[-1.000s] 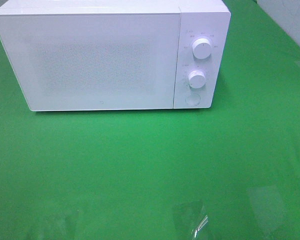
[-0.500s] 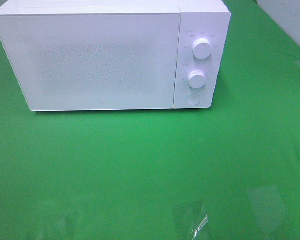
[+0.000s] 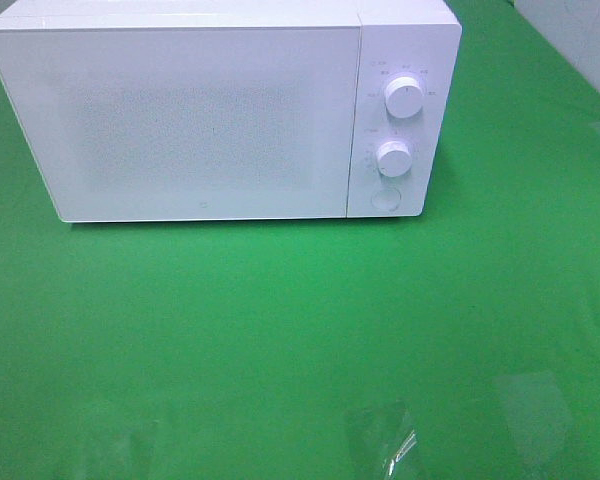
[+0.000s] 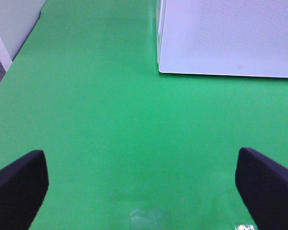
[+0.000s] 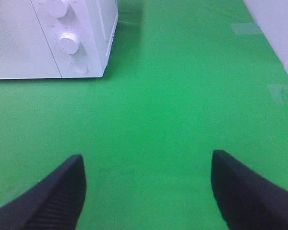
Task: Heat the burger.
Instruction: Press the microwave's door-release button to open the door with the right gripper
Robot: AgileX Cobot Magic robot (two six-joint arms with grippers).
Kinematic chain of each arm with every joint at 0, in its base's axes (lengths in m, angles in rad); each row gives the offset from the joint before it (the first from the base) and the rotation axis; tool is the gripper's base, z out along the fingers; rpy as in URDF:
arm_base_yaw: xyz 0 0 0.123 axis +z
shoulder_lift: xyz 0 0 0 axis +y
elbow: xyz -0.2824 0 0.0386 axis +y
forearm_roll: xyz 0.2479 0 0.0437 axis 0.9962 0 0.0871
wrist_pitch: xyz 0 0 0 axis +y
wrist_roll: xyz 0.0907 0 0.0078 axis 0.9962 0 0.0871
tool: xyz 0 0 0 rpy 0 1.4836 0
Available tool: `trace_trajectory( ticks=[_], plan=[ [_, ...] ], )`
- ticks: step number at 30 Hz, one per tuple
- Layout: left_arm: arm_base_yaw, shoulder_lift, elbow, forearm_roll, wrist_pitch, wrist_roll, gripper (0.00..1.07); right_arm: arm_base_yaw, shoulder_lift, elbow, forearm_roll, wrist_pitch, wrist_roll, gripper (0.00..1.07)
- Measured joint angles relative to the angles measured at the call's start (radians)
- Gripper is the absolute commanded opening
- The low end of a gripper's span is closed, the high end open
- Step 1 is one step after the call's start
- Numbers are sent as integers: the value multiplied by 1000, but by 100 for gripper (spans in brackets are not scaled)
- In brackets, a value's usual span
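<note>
So the left gripper is spread wide with nothing between its two fingers, which are matte black, rounded and kind of padded-looking. It hovers over the table cover, a smooth bright green sheet with a slight sheen.

Moving right, the microwave sits at the far side of the table. It's a boxy white unit with softly rounded corners. Its door is shut: a flat frosted panel with a fine dotted mesh in the middle that you can't see through. Right of the door is the control strip, with an upper knob, a lower knob and a round button below them, all white plastic. The knobs look ribbed around the edge in the right wrist view.

Near the front edge there's a glossy clear patch that catches the light, probably tape or film.

The right gripper is the same deal, gaping wide, holding nothing, with black fingers over bare green. Another clear patch sits toward the table's right edge, and a pale wall is in the far right corner.

The burger doesn't show in any view, so I can't tell where it is or which way it faces.
</note>
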Motion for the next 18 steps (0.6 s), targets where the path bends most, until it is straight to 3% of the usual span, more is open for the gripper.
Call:
trace_trajectory(
  ticks=[18],
  plan=[
    [0, 0, 0, 0, 0, 0, 98, 0, 0, 0, 0, 0, 0, 70]
  ],
)
